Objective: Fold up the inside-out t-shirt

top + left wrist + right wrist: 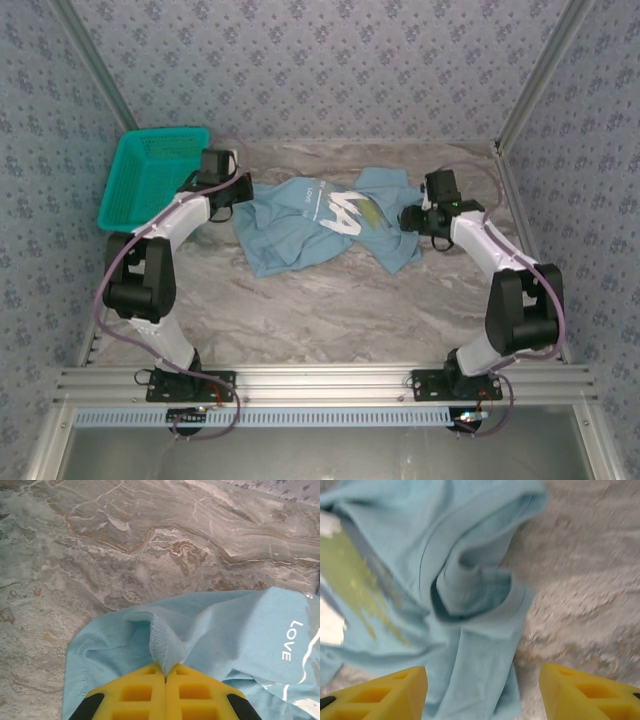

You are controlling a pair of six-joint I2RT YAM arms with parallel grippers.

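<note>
A: What sits farthest left?

B: A teal basket [150,180] in the far-left corner of the table [320,320]. Just to its right, the left gripper [165,672] has its yellow fingers pressed together on a stitched fold at the left edge of the t-shirt [300,235].

A: How does the t-shirt lie?

B: It lies crumpled on the far half of the table. Its long axis runs left to right, roughly parallel to the back wall. A white print [335,212] faces up near the middle, and the left wrist camera shows the word LOVE [291,640]. One lobe of cloth hangs toward the near edge at left-centre. Another does the same at the right end.

A: And on the right?

B: The right gripper [482,675] hovers over the shirt's right end with its jaws wide apart and nothing between them. Below it the cloth bunches around a rumpled, hemmed opening [470,585].

A: Where is there room to move?

B: The near half of the table is bare marble from the shirt down to the arm bases. A narrower bare strip runs behind the shirt along the back wall. To the right, the right arm stands between the cloth and the table's edge.
</note>
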